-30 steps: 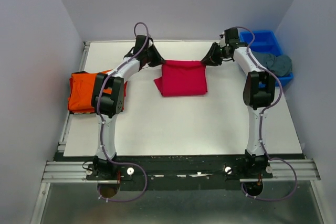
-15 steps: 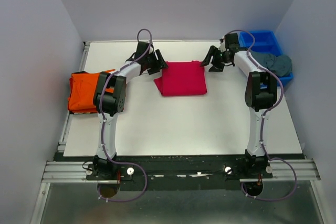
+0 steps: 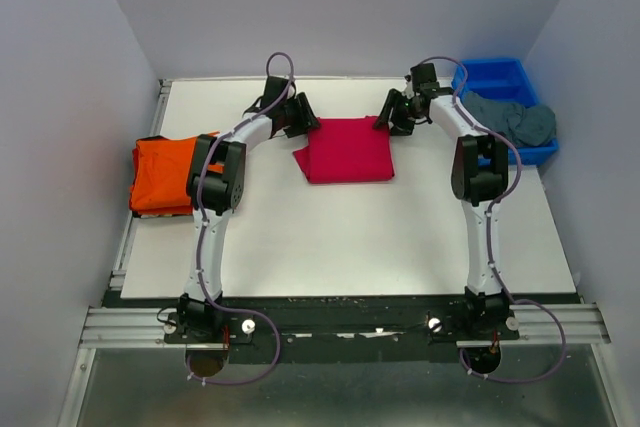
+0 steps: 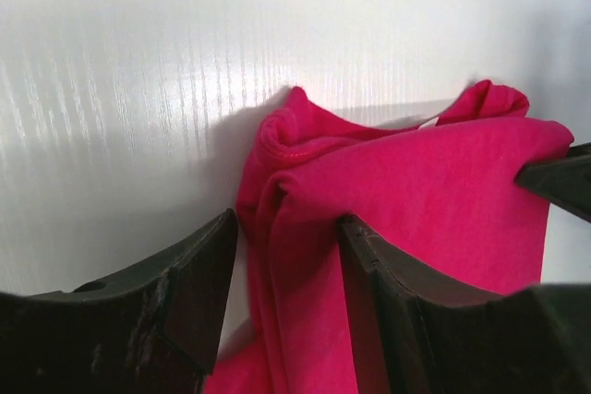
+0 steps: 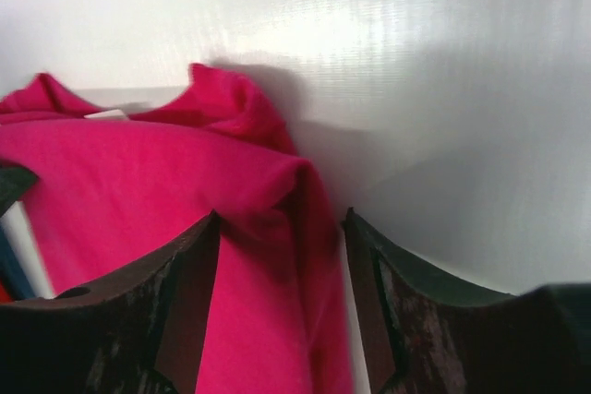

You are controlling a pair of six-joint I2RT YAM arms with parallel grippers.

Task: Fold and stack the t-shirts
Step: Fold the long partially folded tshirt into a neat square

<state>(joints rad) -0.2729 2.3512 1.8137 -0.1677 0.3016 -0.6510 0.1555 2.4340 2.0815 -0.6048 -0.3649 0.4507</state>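
A folded crimson-pink t-shirt [image 3: 347,150] lies flat at the table's middle back. My left gripper [image 3: 308,125] is at its far left corner and my right gripper [image 3: 385,123] at its far right corner. In the left wrist view the left gripper [image 4: 286,223] is open, its jaws straddling the shirt's folded edge [image 4: 434,191] with a gap showing. In the right wrist view the right gripper [image 5: 282,219] is likewise open around the cloth [image 5: 138,182]. An orange t-shirt [image 3: 160,175] lies folded at the left edge. A grey-teal t-shirt [image 3: 520,119] hangs over the bin.
A blue plastic bin [image 3: 495,77] stands at the back right corner against the wall. White walls close in the table on three sides. Bare white tabletop [image 3: 350,237] stretches between the pink shirt and the arm bases.
Both grippers have gone from shut to open, ready to grip the pink shirt's far corners. The shirt lies where it was, and both wrists have shifted slightly at those corners.
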